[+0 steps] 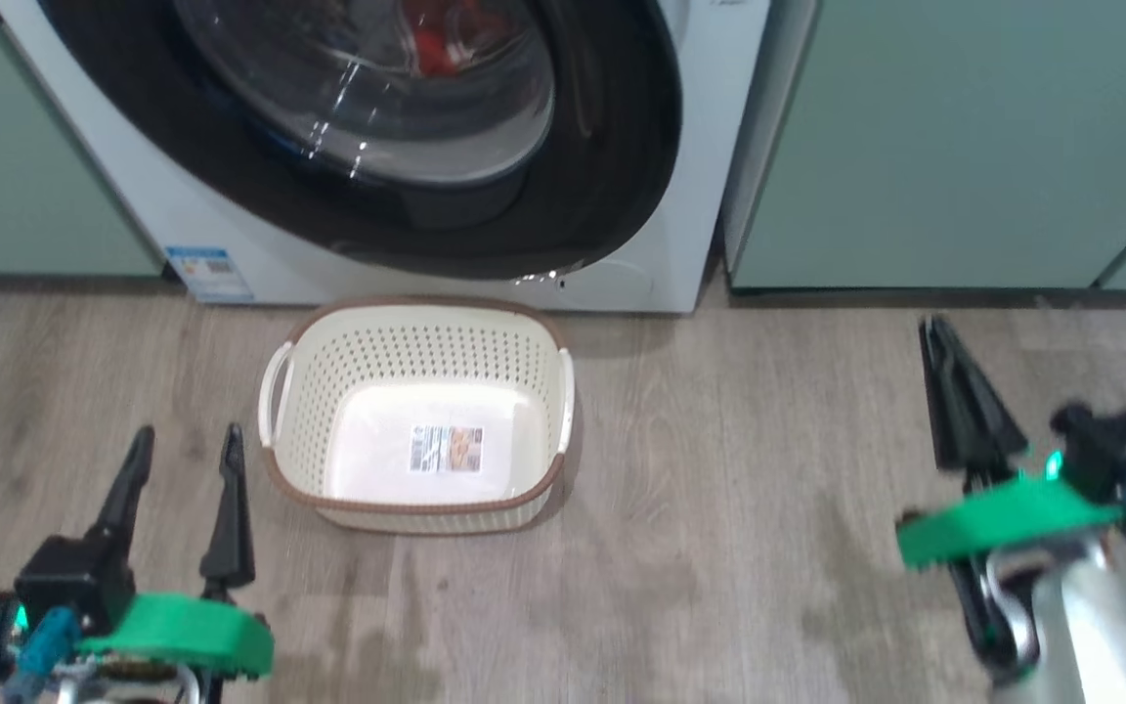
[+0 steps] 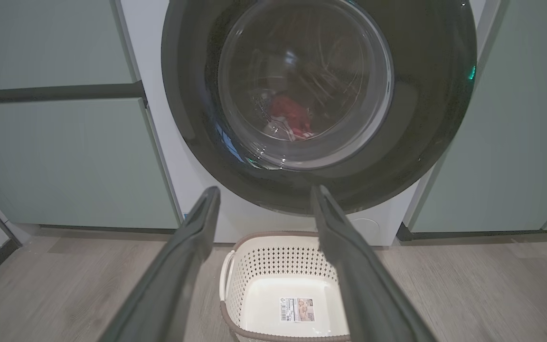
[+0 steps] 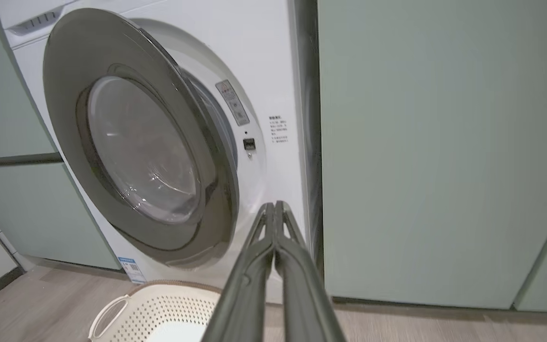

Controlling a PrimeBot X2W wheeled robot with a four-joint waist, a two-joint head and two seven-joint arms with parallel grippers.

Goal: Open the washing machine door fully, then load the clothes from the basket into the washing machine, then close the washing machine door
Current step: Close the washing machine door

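Big white front-loading washing machine stands between pale green cabinets on a grey wood-look floor. Its large round door with the glossy black rim and clear glass bowl is swung nearly to; in the right wrist view the latch edge stands a little off the white front, so it's ajar. Bright red clothes with white trim lie inside the drum, seen through the glass. The small cream perforated plastic basket with a brown rim sits on the floor just in front of the machine, with just a paper label on its bottom. Left gripper is beside the basket's left handle, fingers spread wide, holding nothing. Right gripper is well off to the right, fingers pressed together with nothing between them.
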